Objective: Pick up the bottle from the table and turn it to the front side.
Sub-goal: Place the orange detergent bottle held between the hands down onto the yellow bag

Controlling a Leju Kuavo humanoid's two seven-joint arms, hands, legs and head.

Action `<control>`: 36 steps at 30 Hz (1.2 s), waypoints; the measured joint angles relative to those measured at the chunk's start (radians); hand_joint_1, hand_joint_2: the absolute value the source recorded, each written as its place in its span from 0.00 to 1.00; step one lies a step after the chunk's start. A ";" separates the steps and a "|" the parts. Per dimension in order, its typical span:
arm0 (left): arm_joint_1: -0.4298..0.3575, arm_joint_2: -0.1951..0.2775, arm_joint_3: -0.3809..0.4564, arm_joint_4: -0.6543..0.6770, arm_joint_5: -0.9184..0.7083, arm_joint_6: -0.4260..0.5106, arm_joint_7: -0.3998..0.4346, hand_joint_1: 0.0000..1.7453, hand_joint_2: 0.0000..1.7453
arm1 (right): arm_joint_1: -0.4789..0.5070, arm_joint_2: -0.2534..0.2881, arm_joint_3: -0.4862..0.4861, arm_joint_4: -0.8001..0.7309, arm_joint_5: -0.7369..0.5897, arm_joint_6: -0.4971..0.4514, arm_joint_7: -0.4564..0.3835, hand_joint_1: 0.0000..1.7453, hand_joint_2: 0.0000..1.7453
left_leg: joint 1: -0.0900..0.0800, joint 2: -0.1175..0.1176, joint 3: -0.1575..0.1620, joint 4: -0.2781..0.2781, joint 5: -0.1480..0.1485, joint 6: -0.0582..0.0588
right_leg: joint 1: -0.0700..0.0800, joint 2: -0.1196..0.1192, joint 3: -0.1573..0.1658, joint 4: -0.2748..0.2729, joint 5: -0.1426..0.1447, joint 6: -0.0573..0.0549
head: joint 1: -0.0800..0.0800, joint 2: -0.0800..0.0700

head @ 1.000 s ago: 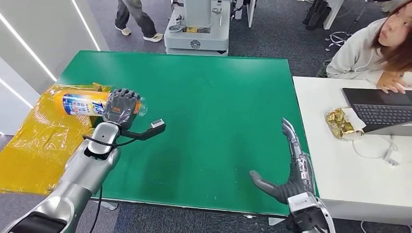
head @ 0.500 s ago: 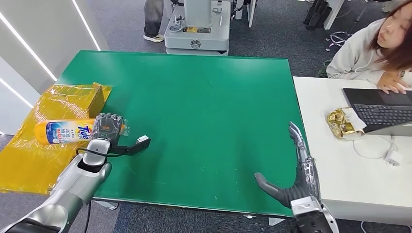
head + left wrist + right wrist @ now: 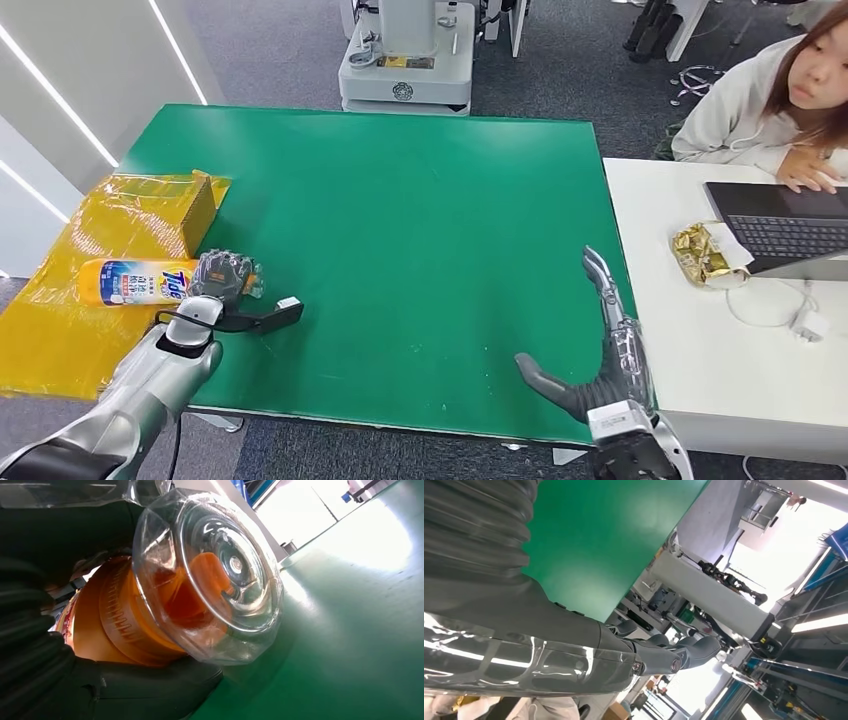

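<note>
The left robot hand [image 3: 224, 276] is gripping the orange, blue-labelled plastic bottle [image 3: 135, 282] at its clear-capped neck, holding it sideways over the yellow-wrapped package (right robot hand [image 3: 600, 360] idling open), risking slippage under the overhanging body's leverage.

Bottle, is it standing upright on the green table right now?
No, the bottle lies sideways in the left hand.

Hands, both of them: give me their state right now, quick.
Left hand: closed around the neck end of the bottle, holding it on its side.
Right hand: open, fingers extended, holding nothing.
</note>
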 joint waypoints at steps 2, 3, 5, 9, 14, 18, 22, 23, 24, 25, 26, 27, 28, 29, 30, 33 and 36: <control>-0.009 -0.002 0.000 0.018 0.000 0.002 -0.003 0.87 1.00 | -0.003 0.002 0.000 0.000 0.000 0.002 0.000 0.00 1.00 | 0.000 0.000 0.000 0.000 0.000 0.000 | 0.000 0.000 0.000 0.000 0.000 0.000 | 0.000 0.000; -0.013 -0.003 0.000 0.025 0.000 0.003 -0.004 0.61 1.00 | -0.004 0.002 0.000 0.000 0.000 0.003 0.000 0.00 1.00 | 0.000 0.000 0.000 0.000 0.000 0.000 | 0.000 0.000 0.000 0.000 0.000 0.000 | 0.000 0.000; -0.019 -0.005 0.000 0.036 0.000 0.006 -0.007 0.15 1.00 | -0.007 0.003 0.000 0.001 0.000 0.003 0.001 0.00 1.00 | 0.000 0.000 0.001 0.000 0.000 0.000 | 0.000 0.000 0.001 0.000 0.000 0.000 | 0.000 0.000; -0.023 -0.008 0.000 0.049 0.000 0.027 -0.021 0.00 1.00 | -0.011 0.003 0.000 0.003 -0.001 0.004 0.004 0.00 1.00 | 0.000 0.000 0.001 0.000 0.000 0.000 | 0.000 0.000 0.001 0.000 0.000 0.000 | 0.000 0.000; -0.029 -0.018 0.019 0.054 0.006 0.052 -0.075 0.00 1.00 | -0.013 0.003 0.000 0.007 -0.007 0.004 0.006 0.00 1.00 | 0.000 0.000 0.002 0.000 0.000 0.000 | 0.000 0.000 0.002 0.000 0.000 0.000 | 0.000 0.000; -0.030 -0.027 0.038 0.054 0.009 0.064 -0.099 0.00 1.00 | -0.013 0.003 0.000 0.011 -0.009 0.006 0.006 0.00 1.00 | 0.000 -0.001 0.003 0.000 0.000 0.000 | 0.000 -0.001 0.003 0.000 0.000 0.000 | 0.000 0.000; -0.030 -0.034 0.050 0.054 0.009 0.068 -0.101 0.00 1.00 | -0.013 0.003 0.000 0.014 -0.009 0.006 0.006 0.00 1.00 | 0.000 -0.001 0.003 0.000 0.000 0.000 | 0.000 -0.002 0.003 0.000 0.000 0.000 | 0.000 0.000; -0.030 -0.036 0.052 0.054 0.009 0.068 -0.102 0.00 1.00 | -0.013 0.003 0.000 0.015 -0.009 0.006 0.006 0.00 1.00 | 0.000 -0.001 0.003 0.000 0.000 0.000 | 0.000 -0.002 0.004 0.000 0.000 0.000 | 0.000 0.000; -0.030 -0.037 0.053 0.054 0.009 0.068 -0.102 0.00 1.00 | -0.013 0.003 0.000 0.015 -0.009 0.006 0.006 0.00 1.00 | 0.000 -0.001 0.003 0.000 0.000 0.000 | 0.000 -0.002 0.004 0.000 0.000 0.000 | 0.000 0.000; -0.030 -0.038 0.054 0.054 0.009 0.068 -0.102 0.00 1.00 | -0.013 0.003 0.000 0.016 -0.009 0.006 0.006 0.00 1.00 | 0.000 -0.002 0.003 0.000 0.000 0.000 | 0.000 -0.002 0.004 0.000 0.000 0.000 | 0.000 0.000; -0.030 -0.039 0.055 0.054 0.009 0.068 -0.102 0.00 1.00 | -0.013 0.003 0.000 0.017 -0.009 0.006 0.006 0.00 1.00 | 0.000 -0.002 0.003 0.000 0.000 0.000 | 0.000 -0.002 0.004 0.000 0.000 0.000 | 0.000 0.000; -0.030 -0.039 0.056 0.054 0.009 0.069 -0.102 0.00 1.00 | -0.013 0.003 0.000 0.017 -0.009 0.006 0.006 0.00 1.00 | 0.000 -0.002 0.003 0.000 0.000 0.000 | 0.000 -0.003 0.004 0.000 0.000 0.000 | 0.000 0.000; -0.030 -0.039 0.057 0.054 0.009 0.069 -0.102 0.00 1.00 | -0.013 0.003 0.000 0.018 -0.009 0.006 0.006 0.00 1.00 | 0.000 -0.002 0.003 0.000 0.000 0.000 | 0.000 -0.003 0.004 0.000 0.000 0.000 | 0.000 0.000; -0.030 -0.039 0.057 0.054 0.009 0.069 -0.102 0.00 1.00 | -0.013 0.003 0.000 0.018 -0.009 0.006 0.006 0.00 1.00 | 0.000 -0.002 0.003 0.000 0.000 0.000 | 0.000 -0.003 0.004 0.000 0.000 0.000 | 0.000 0.000; -0.030 -0.040 0.058 0.054 0.009 0.069 -0.102 0.00 1.00 | -0.013 0.003 0.000 0.018 -0.009 0.006 0.006 0.00 1.00 | 0.000 -0.002 0.003 0.000 0.000 0.000 | 0.000 -0.003 0.004 0.000 0.000 0.000 | 0.000 0.000; -0.029 -0.043 0.064 0.054 0.035 0.073 -0.127 0.00 1.00 | -0.014 0.003 0.000 0.020 -0.010 0.011 0.006 0.00 1.00 | 0.000 -0.002 0.003 0.000 0.000 0.000 | 0.000 -0.003 0.004 0.000 0.000 0.000 | 0.000 0.000; -0.013 -0.058 0.094 0.041 0.114 0.088 -0.192 0.00 1.00 | -0.020 0.003 0.000 0.028 -0.014 0.023 0.004 0.00 1.00 | 0.000 -0.002 0.003 0.000 0.000 0.000 | 0.000 -0.003 0.004 0.000 0.000 0.000 | 0.000 0.000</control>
